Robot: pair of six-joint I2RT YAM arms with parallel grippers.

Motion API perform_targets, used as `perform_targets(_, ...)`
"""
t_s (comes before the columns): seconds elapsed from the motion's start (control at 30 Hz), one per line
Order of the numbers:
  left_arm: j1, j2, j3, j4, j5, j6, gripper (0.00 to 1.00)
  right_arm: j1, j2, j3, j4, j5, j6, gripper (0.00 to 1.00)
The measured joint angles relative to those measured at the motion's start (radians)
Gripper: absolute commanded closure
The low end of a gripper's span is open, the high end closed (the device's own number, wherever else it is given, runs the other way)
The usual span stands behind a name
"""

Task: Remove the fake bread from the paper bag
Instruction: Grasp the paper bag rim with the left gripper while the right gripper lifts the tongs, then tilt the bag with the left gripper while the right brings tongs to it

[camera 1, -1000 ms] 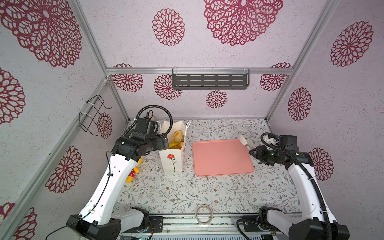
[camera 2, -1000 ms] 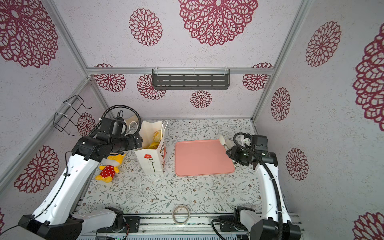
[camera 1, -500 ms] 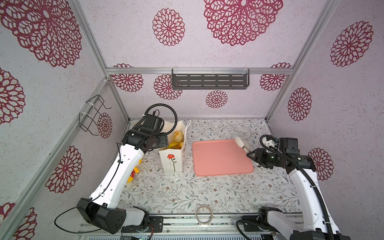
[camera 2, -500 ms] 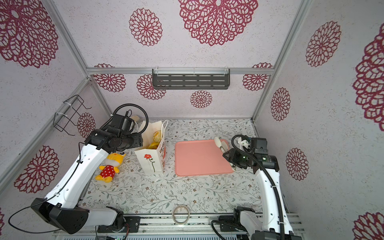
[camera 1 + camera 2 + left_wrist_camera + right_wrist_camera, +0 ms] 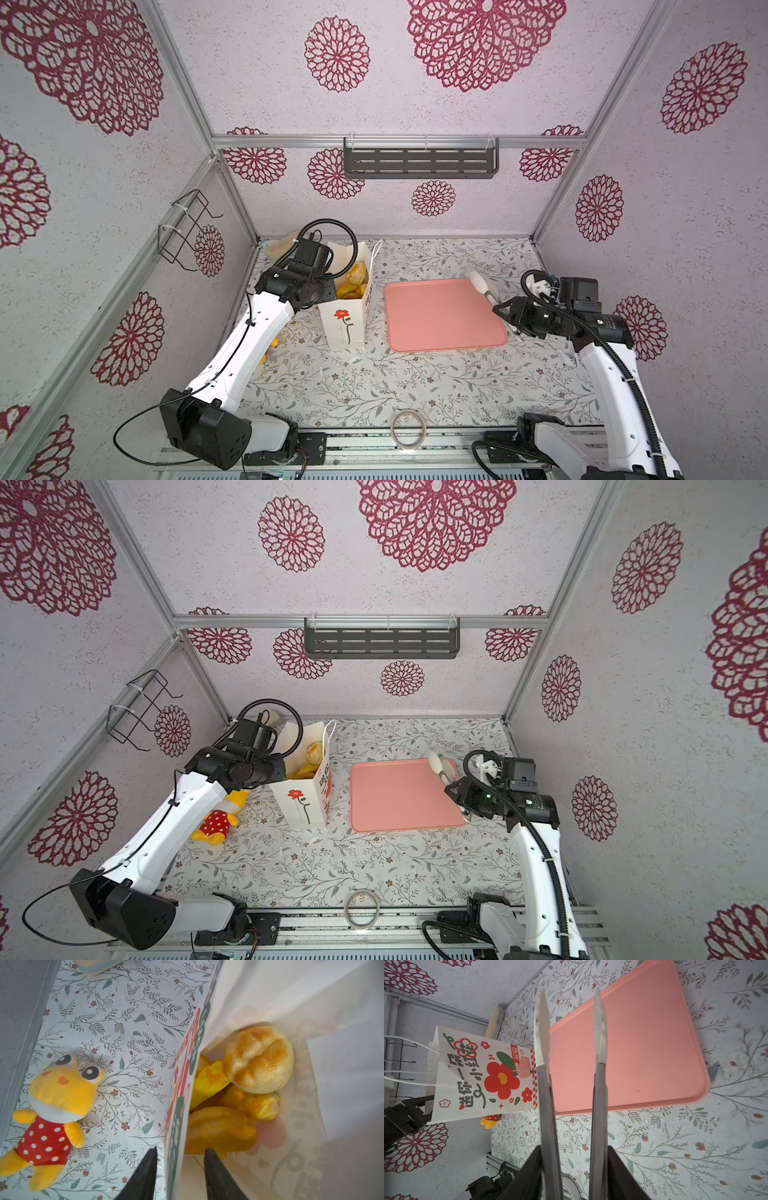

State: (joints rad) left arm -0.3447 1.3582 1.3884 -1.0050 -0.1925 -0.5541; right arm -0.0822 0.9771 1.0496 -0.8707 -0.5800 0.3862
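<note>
The left gripper (image 5: 180,1148) straddles a wall of the paper bag (image 5: 342,1084), jaws apart, seemingly not yet pinching. The fake bread (image 5: 258,1059) lies just beyond its inner finger. Best to pinch paper only and hold steady, while the right gripper (image 5: 574,1147) clamps the tongs (image 5: 548,1105).

fake bread (image 5: 257,1059) in paper bag (image 5: 345,324) | tray (image 5: 440,316) right of bag | plush (image 5: 216,823) left of bag

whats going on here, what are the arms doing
Two robot arms are working on a paper bag. The left tool straddles the bag's side wall, one finger inside and one outside, not clamped. The right tool grips metal tongs at the edge of the pink tray. The fake bread lies inside the bag; none is on the tray.
</note>
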Motion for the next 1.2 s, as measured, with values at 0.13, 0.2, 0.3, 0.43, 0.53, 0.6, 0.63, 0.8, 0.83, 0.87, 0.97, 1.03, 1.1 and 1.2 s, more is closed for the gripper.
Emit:
perform_targets(0.13,0.0,-0.019,-0.011,0.023,-0.005,-0.013,0.81,0.0,-0.009,-0.017,0.005,0.0,0.008,0.54)
perform_targets(0.2,-0.001,-0.026,-0.014,0.028,-0.014,-0.016,0.83,0.001,-0.013,-0.022,0.009,-0.001,0.011,0.54)
perform_targets(0.3,-0.001,-0.029,-0.014,0.039,-0.03,-0.013,0.86,0.002,-0.019,-0.024,0.013,-0.002,0.019,0.54)
perform_targets(0.43,-0.001,-0.026,-0.003,0.047,-0.044,0.013,1.0,0.008,-0.022,-0.024,0.013,-0.006,0.019,0.54)
perform_targets(0.53,0.0,-0.011,0.02,0.048,-0.052,0.043,1.0,0.014,-0.022,-0.023,0.012,-0.011,0.019,0.54)
perform_targets(0.6,0.0,0.001,0.035,0.051,-0.056,0.06,1.0,0.019,-0.022,-0.021,0.009,-0.012,0.019,0.55)
perform_targets(0.63,0.0,0.005,0.039,0.056,-0.057,0.068,1.0,0.023,-0.022,-0.019,0.007,-0.013,0.02,0.55)
perform_targets(0.8,0.003,0.018,0.042,0.08,-0.071,0.118,1.0,0.088,-0.016,0.051,-0.016,-0.023,0.034,0.55)
perform_targets(0.83,0.004,0.021,0.043,0.086,-0.076,0.13,1.0,0.11,-0.01,0.073,-0.019,-0.026,0.035,0.55)
perform_targets(0.87,0.005,0.025,0.048,0.091,-0.084,0.146,1.0,0.141,-0.002,0.105,-0.022,-0.027,0.037,0.55)
perform_targets(0.97,0.008,0.041,0.066,0.119,-0.11,0.201,1.0,0.22,0.031,0.197,-0.022,-0.028,0.044,0.55)
perform_targets(1.03,0.014,0.055,0.089,0.137,-0.124,0.241,1.0,0.259,0.054,0.25,-0.021,-0.029,0.052,0.55)
perform_targets(1.1,0.025,0.08,0.129,0.154,-0.137,0.286,1.0,0.285,0.077,0.296,-0.021,-0.029,0.053,0.55)
perform_targets(1.2,0.052,0.121,0.19,0.173,-0.151,0.344,1.0,0.302,0.114,0.351,-0.022,-0.027,0.053,0.55)
